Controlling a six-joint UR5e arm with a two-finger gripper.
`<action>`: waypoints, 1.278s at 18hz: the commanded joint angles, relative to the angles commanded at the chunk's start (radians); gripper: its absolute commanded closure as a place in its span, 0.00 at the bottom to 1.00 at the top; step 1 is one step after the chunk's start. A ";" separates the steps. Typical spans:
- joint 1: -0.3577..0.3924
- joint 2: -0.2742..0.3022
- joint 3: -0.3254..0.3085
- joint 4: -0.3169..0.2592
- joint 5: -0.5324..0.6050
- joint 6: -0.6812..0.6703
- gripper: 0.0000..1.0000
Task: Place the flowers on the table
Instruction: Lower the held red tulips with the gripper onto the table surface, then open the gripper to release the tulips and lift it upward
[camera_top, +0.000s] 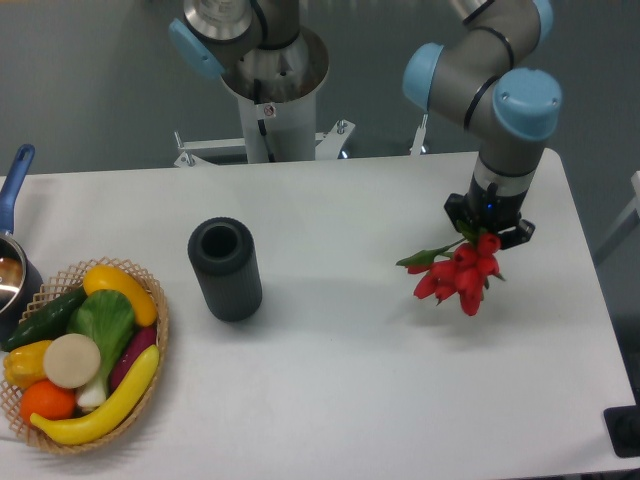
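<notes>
White table (350, 380), matte, before a grey-green backdrop: on its left half an upright dark cylinder (225, 269); at the near left edge a woven basket (158, 345) of toy vegetables; a blue-handled pot (12, 262) cut off at the far left. Right half: gripper (488, 226), pointing down, closed around the stem end of the flowers (455, 278). Red blooms hang below the gripper with one green leaf jutting left, held above the tabletop, its faint shadow lying to the left.
</notes>
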 joint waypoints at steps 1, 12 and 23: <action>-0.012 -0.012 0.003 0.000 -0.005 -0.021 0.90; -0.080 -0.038 0.012 0.046 -0.006 -0.098 0.00; -0.057 -0.009 -0.002 0.092 -0.003 -0.094 0.00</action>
